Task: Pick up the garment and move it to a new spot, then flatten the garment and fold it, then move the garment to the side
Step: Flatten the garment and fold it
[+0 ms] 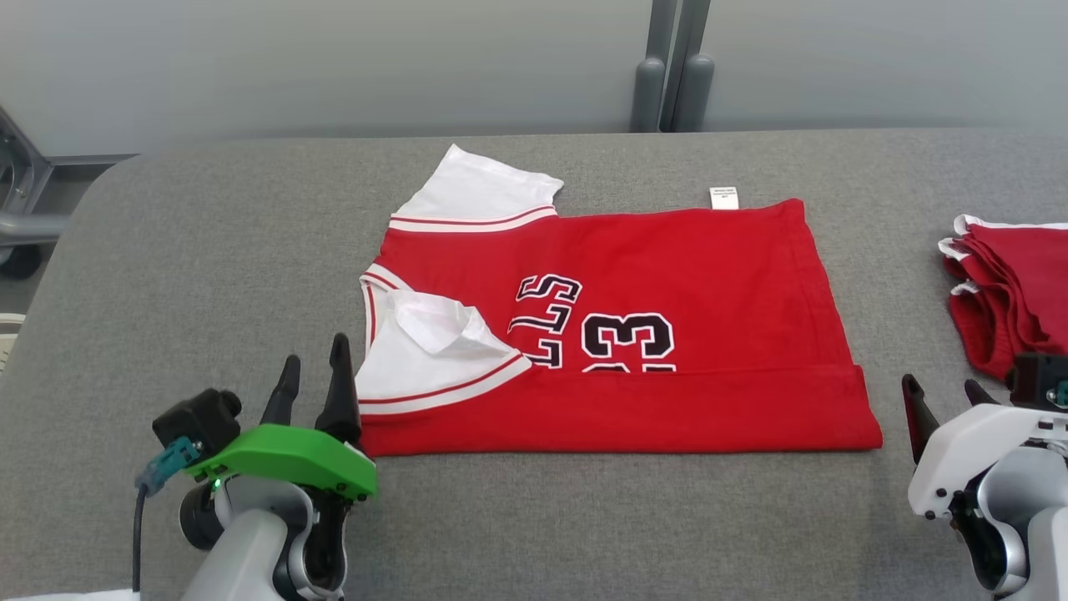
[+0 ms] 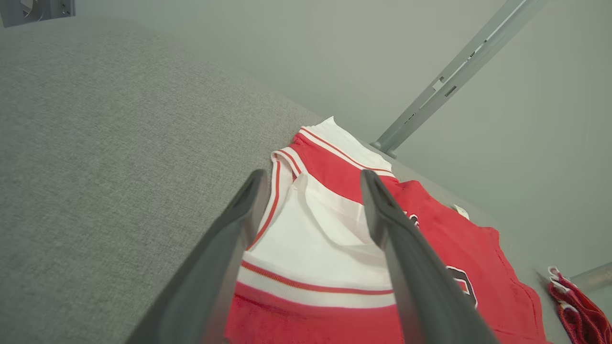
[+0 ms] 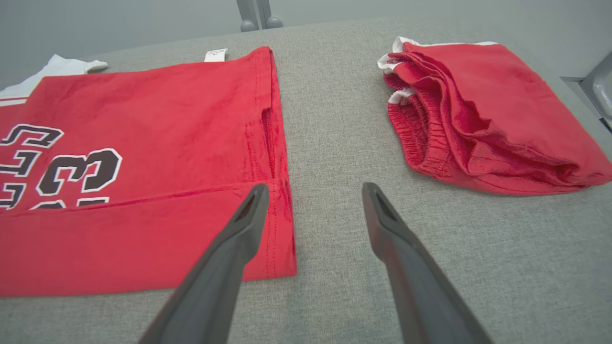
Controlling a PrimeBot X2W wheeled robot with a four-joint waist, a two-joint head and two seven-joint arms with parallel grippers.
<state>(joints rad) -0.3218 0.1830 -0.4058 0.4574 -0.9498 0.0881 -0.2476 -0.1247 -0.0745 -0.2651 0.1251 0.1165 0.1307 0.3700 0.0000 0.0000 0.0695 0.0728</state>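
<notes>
The garment (image 1: 667,275) is a red jersey with white sleeves and black lettering, lying flat on the grey table (image 1: 209,275) with its near long edge folded over the front. My left gripper (image 1: 314,367) stands open just off the jersey's near left corner, beside the folded white sleeve (image 2: 311,239), holding nothing. My right gripper (image 1: 941,394) is open too, a little right of the near right corner. In the right wrist view the jersey (image 3: 143,143) lies left of my right gripper (image 3: 311,191), whose left finger hangs over the hem corner.
A folded pile of red shorts with white trim (image 1: 1014,284) lies at the table's right edge, also seen as the red pile (image 3: 478,119). Grey posts (image 1: 672,83) rise behind the table's far edge. A metal frame (image 1: 21,209) stands off the left end.
</notes>
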